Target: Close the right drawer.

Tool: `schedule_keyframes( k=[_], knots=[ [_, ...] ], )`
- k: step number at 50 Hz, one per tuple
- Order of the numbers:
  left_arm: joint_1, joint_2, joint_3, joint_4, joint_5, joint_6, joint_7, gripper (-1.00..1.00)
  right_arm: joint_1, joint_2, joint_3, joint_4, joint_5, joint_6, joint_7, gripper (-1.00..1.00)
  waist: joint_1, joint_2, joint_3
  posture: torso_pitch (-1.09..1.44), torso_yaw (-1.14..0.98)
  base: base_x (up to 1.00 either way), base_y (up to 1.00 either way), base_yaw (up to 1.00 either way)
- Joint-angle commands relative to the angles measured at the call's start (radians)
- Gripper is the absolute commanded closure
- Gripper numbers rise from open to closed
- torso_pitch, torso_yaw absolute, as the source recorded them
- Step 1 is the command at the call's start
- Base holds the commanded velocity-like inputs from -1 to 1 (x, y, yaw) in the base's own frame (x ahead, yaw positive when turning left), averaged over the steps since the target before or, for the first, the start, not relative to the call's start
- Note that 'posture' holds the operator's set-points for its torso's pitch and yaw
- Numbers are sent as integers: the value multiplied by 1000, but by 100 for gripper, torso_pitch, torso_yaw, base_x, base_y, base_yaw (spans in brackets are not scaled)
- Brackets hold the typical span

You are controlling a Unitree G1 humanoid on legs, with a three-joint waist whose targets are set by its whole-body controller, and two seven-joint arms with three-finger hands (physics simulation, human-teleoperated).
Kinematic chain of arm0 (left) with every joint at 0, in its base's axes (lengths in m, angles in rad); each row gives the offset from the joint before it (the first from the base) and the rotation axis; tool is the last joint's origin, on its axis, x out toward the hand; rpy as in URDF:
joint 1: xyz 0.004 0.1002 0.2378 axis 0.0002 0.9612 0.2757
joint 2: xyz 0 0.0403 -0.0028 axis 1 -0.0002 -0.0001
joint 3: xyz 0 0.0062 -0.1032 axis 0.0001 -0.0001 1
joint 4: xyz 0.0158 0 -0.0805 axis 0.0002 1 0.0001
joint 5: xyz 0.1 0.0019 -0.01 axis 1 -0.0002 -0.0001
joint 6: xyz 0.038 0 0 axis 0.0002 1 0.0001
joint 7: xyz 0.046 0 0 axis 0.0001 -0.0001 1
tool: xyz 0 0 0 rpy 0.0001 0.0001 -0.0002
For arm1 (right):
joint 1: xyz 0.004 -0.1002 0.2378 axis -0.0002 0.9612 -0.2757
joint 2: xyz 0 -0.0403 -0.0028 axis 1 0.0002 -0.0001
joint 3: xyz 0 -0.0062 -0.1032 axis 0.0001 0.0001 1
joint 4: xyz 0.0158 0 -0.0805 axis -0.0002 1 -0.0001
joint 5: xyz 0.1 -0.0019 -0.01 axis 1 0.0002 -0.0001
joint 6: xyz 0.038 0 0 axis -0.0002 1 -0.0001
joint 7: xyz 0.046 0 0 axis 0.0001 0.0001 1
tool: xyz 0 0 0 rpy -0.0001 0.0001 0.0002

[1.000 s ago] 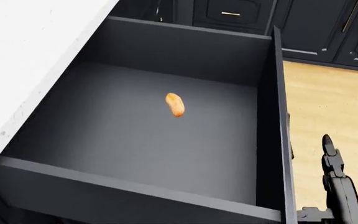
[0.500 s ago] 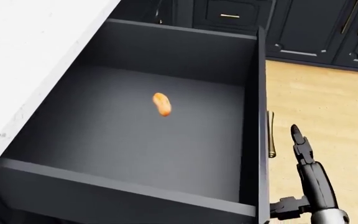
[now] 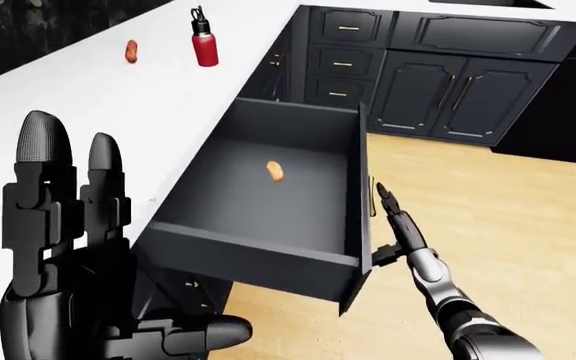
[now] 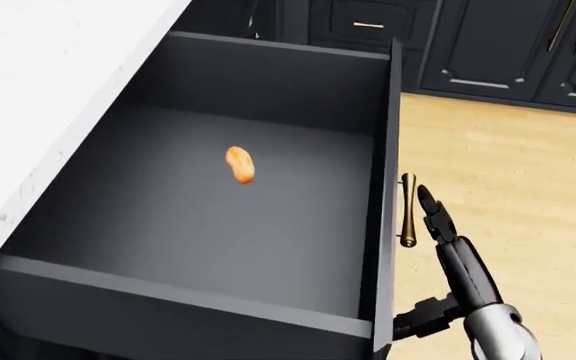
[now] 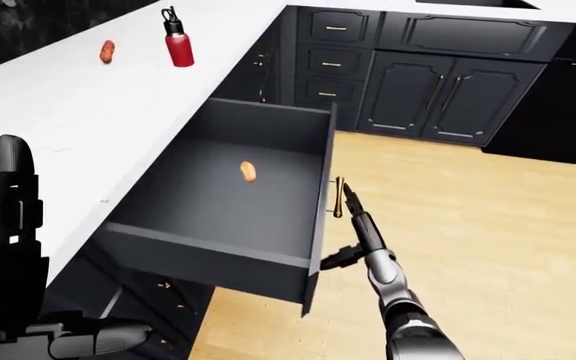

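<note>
The right drawer, a matte dark-grey box, stands pulled out from under the speckled white worktop, filling the centre of the head view. A small oblong orange item lies on its smooth floor. The right hand, with fingers extended straight, is just beside the slim brass handle on the drawer's face. Only the eye views show the raised left hand, fingers spread open, and a red bottle at upper left.
</note>
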Motion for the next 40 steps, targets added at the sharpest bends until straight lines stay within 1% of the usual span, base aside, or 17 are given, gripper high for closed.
schedule_keyframes(
  k=[1, 7, 16, 40],
  knots=[
    [-7, 1, 0, -34, -2, -20, 1, -100, -42, 10, 3, -40, -4, -39, 11, -100, 6, -2, -20, 0, 0, 0, 0, 0],
    [-6, -4, 0, -34, -1, -21, -4, -100, -55, 32, 18, -36, -41, -29, 10, -100, 5, -2, -21, 0, 0, 0, 0, 0],
    [-6, -5, -1, -34, 0, -20, -6, -100, -81, 54, 26, -31, -77, -7, 12, -100, 4, 0, -22, 0, 0, 0, 0, 0],
    [-5, -5, -3, -34, 1, -21, -5, -100, -140, 96, 53, -24, -173, 36, 25, -100, 7, 3, -20, 0, 0, 0, 0, 0]
  ],
)
